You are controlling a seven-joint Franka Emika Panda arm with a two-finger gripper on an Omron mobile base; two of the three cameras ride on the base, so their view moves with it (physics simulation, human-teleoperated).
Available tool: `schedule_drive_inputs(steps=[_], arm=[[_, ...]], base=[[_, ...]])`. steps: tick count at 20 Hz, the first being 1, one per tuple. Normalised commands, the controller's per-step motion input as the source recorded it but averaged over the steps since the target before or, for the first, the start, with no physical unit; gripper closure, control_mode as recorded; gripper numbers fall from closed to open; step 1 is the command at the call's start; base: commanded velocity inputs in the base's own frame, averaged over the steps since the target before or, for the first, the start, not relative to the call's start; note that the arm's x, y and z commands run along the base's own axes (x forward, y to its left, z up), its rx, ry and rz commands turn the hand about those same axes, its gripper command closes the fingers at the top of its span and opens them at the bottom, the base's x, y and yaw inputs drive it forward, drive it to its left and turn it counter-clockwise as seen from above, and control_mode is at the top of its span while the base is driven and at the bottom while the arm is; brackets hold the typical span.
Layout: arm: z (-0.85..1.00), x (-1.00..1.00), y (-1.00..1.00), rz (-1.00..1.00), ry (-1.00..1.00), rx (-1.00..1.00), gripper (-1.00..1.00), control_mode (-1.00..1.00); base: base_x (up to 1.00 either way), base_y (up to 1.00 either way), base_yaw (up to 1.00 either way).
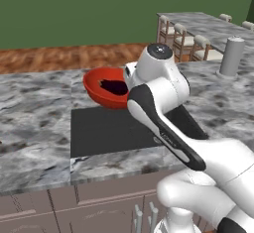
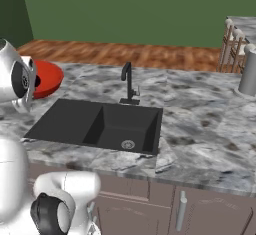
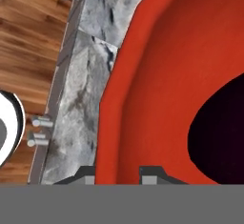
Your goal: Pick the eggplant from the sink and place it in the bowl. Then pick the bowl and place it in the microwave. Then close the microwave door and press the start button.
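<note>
The red-orange bowl hangs tilted over the counter at the sink's far left corner. The dark eggplant lies inside it. In the hand view my gripper is shut on the bowl, one fingertip on each side of its rim, and the eggplant is a dark oval at the right. In the right base view the bowl peeks out from behind my wrist. The black sink has nothing in it. The microwave and its door are out of view.
A black faucet stands behind the sink. A grey cylinder stands on the marble counter at the far right. Chairs and a second counter lie beyond, over a wooden floor. Cabinet fronts run below the counter edge.
</note>
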Motion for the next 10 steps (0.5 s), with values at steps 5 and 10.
schedule_drive_inputs(steps=[5,10], arm=[[0.38,-0.17,-0.94,-0.01,-0.02,0.0,1.0,-1.0],[0.11,-0.03,-0.96,-0.09,0.0,-0.01,1.0,-1.0]], base=[[0.0,0.0,0.0],[0.0,0.0,0.0]])
